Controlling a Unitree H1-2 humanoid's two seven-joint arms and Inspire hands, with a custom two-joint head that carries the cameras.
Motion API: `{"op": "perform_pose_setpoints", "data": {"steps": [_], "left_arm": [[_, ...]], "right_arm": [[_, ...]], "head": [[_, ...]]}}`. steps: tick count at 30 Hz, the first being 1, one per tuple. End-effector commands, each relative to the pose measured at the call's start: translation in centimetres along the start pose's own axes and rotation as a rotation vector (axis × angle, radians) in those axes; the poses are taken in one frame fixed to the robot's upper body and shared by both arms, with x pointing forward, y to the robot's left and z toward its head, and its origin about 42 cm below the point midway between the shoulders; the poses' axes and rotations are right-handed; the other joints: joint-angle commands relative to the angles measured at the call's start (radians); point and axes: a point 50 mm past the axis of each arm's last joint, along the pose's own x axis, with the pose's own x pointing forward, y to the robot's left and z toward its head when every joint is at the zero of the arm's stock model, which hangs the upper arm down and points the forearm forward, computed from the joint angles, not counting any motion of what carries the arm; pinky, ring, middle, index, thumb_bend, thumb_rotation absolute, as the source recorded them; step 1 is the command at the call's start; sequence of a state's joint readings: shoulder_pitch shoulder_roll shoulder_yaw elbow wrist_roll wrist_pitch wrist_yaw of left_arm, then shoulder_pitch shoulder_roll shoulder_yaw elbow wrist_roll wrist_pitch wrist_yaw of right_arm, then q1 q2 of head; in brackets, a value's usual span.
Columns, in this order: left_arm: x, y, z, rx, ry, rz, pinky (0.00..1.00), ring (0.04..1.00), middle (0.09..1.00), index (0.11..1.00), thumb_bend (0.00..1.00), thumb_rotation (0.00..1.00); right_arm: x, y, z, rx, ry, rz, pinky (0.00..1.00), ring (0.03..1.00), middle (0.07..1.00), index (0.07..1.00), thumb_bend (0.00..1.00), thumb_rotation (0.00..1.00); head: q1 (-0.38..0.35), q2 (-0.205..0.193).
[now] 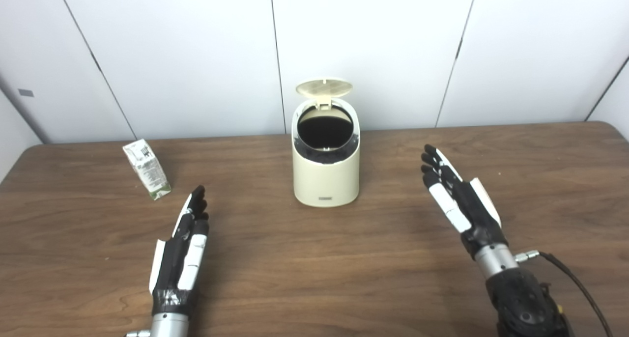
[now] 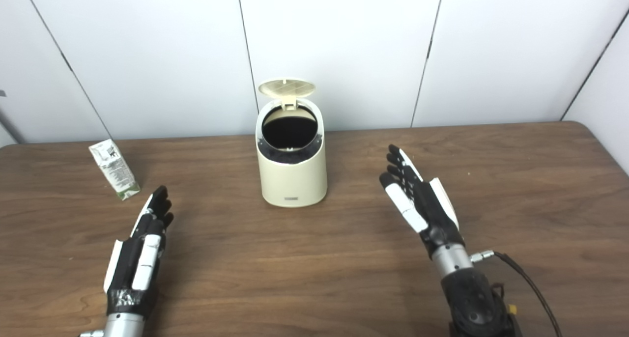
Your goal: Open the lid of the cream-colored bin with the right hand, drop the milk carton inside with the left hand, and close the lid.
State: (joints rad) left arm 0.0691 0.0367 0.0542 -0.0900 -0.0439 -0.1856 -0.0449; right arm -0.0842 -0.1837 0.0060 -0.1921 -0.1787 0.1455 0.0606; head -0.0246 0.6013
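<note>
Lid (image 1: 324, 87) of cream bin (image 1: 326, 175) at table centre is seen already up, step 1 judged done, w/ milk carton (image 1: 147, 169) left standing untouched far-left, drop & close pending; left hand (image 1: 181, 253) & right hand (image 1: 459, 202) held flat, fingers spread, nothing grasped.

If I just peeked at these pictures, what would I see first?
First you'd spot the cream-colored bin standing mid-table, its lid flipped up so the dark inside shows. Next, two robot hands, the left hand and the right hand, open with fingers apart, one on each side nearer the camera. A small milk carton stands on the table, far left.
</note>
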Motion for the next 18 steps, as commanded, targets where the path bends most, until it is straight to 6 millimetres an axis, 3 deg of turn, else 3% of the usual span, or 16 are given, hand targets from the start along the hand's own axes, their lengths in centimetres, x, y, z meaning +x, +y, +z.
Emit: {"op": "perform_pose_setpoints", "data": {"steps": [1,3,13,18], "left_arm": [[-0.8,0.9,-1.0,0.045,0.042,0.024,1.00,1.000,1.000,1.000,0.63,0.68],[-0.8,1.2,-0.5,0.062,0.032,0.047,1.00,1.000,1.000,1.000,0.64,0.55],[0.8,3.2,4.7,0.218,-0.090,0.160,1.00,1.000,1.000,1.000,0.70,0.37],[1.9,4.2,7.4,0.345,-0.156,0.211,0.93,0.978,1.000,0.996,0.71,0.26]], "right_arm": [[0.5,-0.2,1.3,0.021,-0.097,-0.042,0.86,0.931,0.951,0.967,0.60,0.93],[0.2,-0.1,0.7,0.060,-0.078,-0.058,0.90,0.946,0.954,0.970,0.63,0.96],[-0.2,-1.5,-0.9,0.147,-0.082,-0.097,0.93,0.966,0.970,0.980,0.62,1.00],[-0.1,-2.4,-0.7,0.185,-0.088,-0.086,0.94,0.964,0.973,0.993,0.58,1.00]], "head": [[0.011,0.000],[0.018,0.000],[0.165,-0.014],[0.241,-0.012]]}}
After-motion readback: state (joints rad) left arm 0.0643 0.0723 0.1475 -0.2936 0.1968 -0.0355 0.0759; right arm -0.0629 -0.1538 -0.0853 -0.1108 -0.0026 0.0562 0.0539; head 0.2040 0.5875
